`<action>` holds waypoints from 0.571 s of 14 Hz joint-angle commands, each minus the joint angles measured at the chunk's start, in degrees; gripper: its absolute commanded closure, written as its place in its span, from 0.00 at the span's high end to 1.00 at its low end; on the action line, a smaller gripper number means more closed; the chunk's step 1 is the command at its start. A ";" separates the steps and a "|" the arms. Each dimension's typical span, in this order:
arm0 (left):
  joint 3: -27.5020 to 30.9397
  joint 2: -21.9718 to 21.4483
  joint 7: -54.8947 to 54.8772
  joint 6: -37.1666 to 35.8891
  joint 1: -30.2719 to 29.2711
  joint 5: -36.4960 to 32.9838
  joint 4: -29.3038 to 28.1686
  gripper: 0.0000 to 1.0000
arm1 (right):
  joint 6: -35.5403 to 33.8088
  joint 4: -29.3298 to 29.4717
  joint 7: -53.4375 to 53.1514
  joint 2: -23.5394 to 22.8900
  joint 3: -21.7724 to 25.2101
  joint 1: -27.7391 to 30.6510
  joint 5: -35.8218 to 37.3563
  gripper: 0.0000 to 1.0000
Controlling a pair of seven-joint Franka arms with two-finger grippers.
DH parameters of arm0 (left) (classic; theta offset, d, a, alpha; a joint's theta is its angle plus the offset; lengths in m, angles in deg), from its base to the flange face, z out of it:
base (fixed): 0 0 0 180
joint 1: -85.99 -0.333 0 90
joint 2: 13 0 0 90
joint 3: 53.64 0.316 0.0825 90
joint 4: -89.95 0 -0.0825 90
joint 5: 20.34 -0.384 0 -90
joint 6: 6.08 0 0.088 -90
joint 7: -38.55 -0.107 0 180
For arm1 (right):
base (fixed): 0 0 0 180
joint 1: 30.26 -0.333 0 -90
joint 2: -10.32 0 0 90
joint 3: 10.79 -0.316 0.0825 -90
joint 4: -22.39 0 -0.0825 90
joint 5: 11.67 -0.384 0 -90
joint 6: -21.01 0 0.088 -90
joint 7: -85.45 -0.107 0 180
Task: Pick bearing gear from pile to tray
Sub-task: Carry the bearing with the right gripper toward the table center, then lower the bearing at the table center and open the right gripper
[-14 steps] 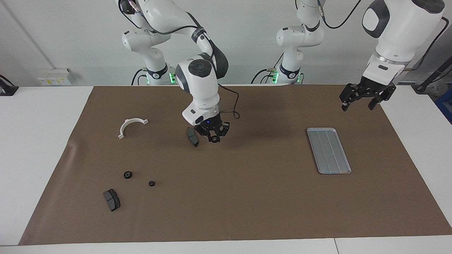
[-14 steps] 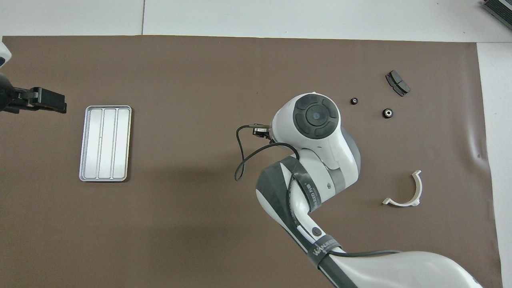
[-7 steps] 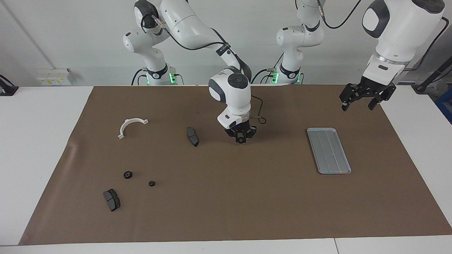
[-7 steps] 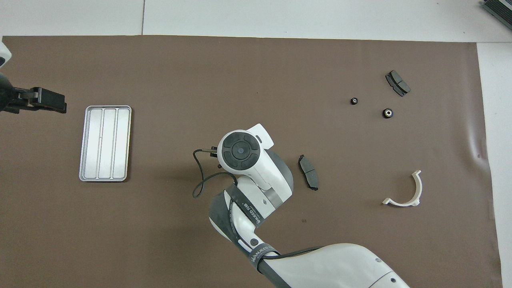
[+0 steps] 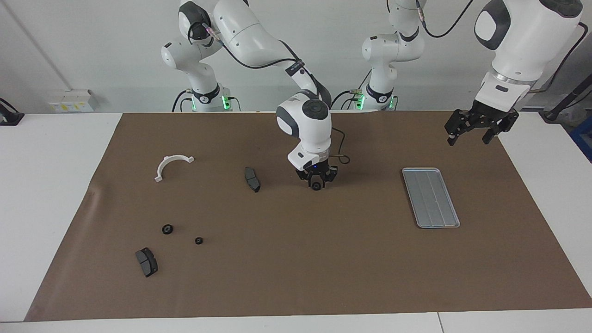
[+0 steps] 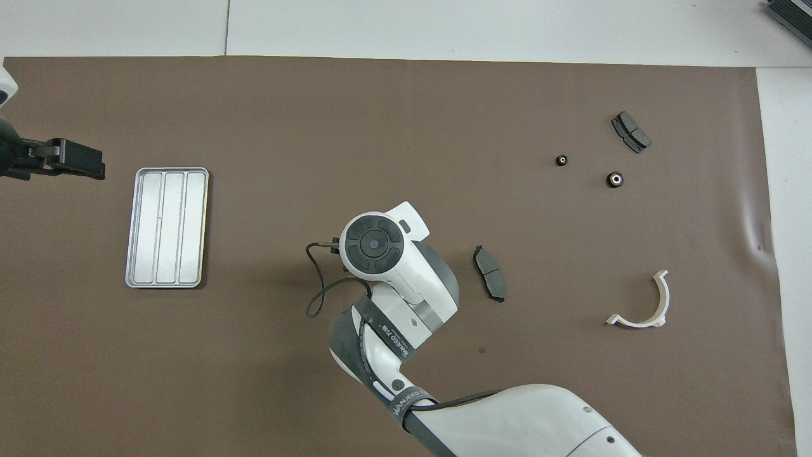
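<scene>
The right arm reaches out from its base and bends down at the wrist, its right gripper (image 5: 316, 185) pointing straight down, low over the table's middle; the left arm waits raised, its left gripper (image 5: 468, 137) hanging in the air with fingers spread apart.

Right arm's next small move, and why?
Probably leave the gear on the mat mid-table and lift the right pincer clear: it is low there, well short of the tray, while the left pincer waits open near the tray.
</scene>
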 commanded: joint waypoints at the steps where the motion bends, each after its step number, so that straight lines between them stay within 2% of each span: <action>1: 0.03 -1.85 -0.30 0.17 -0.32 -0.17 -1.78 1.00 | -0.52 -0.27 -1.41 1.17 0.49 0.30 3.23 1.00; 4: 0.12 -2.19 -0.21 -2.45 -0.50 -0.17 -1.78 1.00 | -3.15 -0.88 0.86 6.25 1.64 5.11 3.49 1.00; 6: 0.21 -2.46 -0.74 -2.64 -0.50 -0.17 -2.13 1.00 | -7.62 -0.89 7.60 9.42 1.64 9.94 3.50 1.00; 8: 0.21 -4.12 -0.65 -2.20 -0.24 -0.52 -5.37 1.00 | -9.05 -0.71 15.34 10.40 1.64 14.95 3.50 1.00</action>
